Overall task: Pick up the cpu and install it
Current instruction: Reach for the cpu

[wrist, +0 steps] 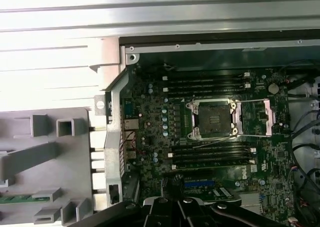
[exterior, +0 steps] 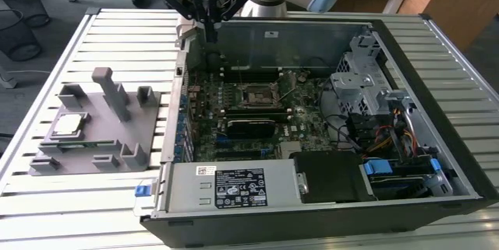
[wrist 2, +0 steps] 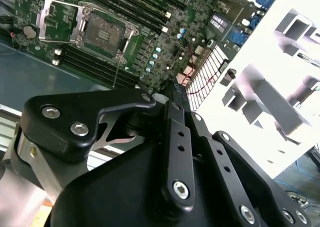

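The open computer case (exterior: 312, 42) is lying on the slatted table (exterior: 86, 203), with a gray holder (exterior: 105, 139) beside it. The claw (exterior: 211, 35) is hovering over the case's far edge, apparently pinched closed and carrying nothing. The cpu (exterior: 69, 123) is lying flat on the holder, well off toward the exterior view's left of the claw.

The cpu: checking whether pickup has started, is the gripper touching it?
Apart. In the exterior view the gripper hangs over the computer case, while the cpu lies on the gray holder outside it, toward the exterior view's left.
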Available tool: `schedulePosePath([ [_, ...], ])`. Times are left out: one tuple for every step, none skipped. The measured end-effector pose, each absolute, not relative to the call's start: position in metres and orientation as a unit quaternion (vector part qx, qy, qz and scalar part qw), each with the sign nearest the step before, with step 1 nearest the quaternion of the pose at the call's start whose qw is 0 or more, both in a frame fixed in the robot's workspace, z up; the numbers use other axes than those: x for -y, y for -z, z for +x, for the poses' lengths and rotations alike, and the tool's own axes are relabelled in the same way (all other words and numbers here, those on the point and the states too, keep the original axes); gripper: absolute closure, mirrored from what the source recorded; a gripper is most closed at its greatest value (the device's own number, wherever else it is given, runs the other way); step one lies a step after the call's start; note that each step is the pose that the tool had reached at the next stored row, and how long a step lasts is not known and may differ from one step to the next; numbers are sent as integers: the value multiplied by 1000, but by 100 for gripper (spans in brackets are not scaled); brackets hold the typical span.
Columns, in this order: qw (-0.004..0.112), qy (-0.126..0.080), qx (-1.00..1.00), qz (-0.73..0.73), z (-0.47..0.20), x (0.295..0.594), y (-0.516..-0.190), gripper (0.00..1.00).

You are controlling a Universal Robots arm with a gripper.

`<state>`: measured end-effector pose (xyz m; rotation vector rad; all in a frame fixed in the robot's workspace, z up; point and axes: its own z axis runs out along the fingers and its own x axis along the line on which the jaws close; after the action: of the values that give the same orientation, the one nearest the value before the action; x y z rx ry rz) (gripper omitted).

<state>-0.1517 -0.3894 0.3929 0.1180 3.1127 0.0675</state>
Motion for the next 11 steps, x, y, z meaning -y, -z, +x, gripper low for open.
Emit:
schedulePosePath([
  [13,-22,-999,38,-152,389,-393,89],
  [13,-22,-999,38,-153,389,-393,89],
  [13,-22,-999,38,-153,389,-393,89],
  [13,-22,-999,38,-153,389,-393,89],
  [13,-22,-999,38,-154,388,-392,89],
  [13,-22,-999,38,-154,388,-392,89],
  [13,-22,-999,38,-154,388,-392,89],
  [13,-22,-999,38,-155,388,-392,89],
  [13,-22,-999,38,-155,388,-392,89],
  [13,-22,-999,38,-155,388,-392,89],
  [13,-22,-999,38,-156,388,-392,89],
])
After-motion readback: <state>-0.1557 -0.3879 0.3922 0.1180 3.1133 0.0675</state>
